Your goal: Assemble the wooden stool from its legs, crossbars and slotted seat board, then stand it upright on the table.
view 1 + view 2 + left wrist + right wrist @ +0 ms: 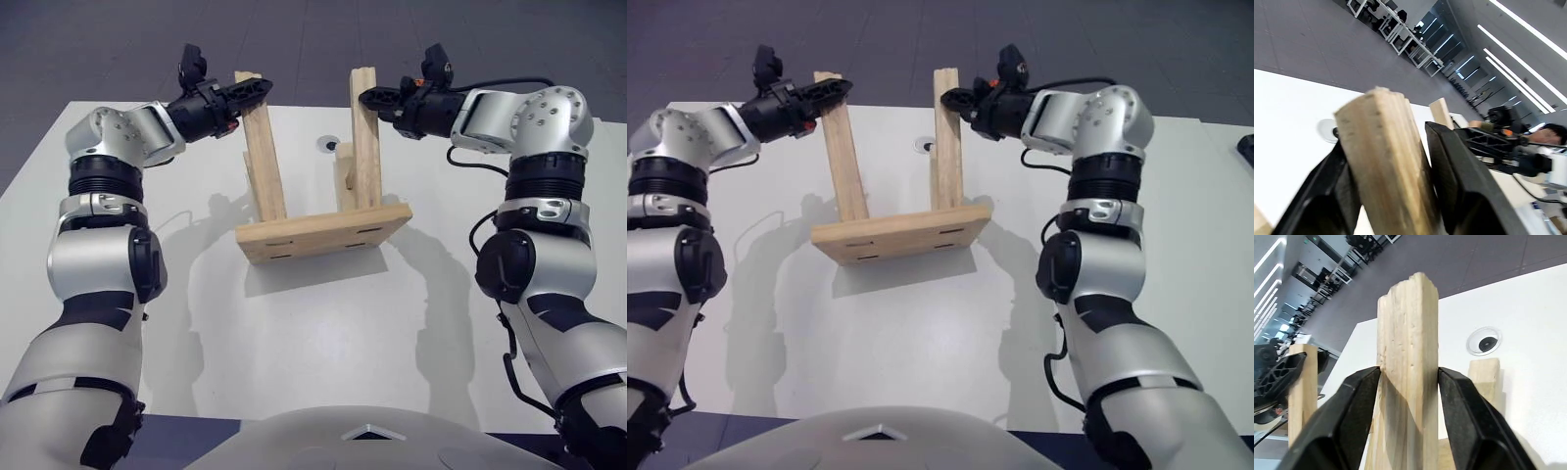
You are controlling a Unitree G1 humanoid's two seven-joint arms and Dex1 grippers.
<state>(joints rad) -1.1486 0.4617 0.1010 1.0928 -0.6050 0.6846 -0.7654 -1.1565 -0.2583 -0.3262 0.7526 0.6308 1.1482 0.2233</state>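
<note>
The left gripper (257,88) is opening around the far end of the left leg (265,157). In the left wrist view its black fingers (1459,186) are on both sides of the wood, just below the rough-cut tip. The right gripper (370,96) is opening around the far end of the right leg (365,137) the same way, and its fingers (1356,421) are opening on either side a little under the end. Both arms come in from the sides at about the same height, so the two grippers face each other across the gap between the legs.

The legs point away from the seat (323,233), which stands on its edge on the table, so the stool lies on its side. The left leg leans slightly outward toward its far end, and the right one is closer to straight. Dark slots show in the broad near face of the seat. A shorter wooden piece (345,181) stands just behind the right leg, and its joint is hidden.

The table (323,333) is matt white, and the stool is on its far half near the middle. A round cable grommet (328,145) is set into the top behind the legs. A small dark object (1246,147) sits at the table's right edge.

Beyond the table is a dark grey tiled floor (313,39). The wrist views show an open hall with rows of desks (1400,39) and long ceiling light strips (1518,49).
</note>
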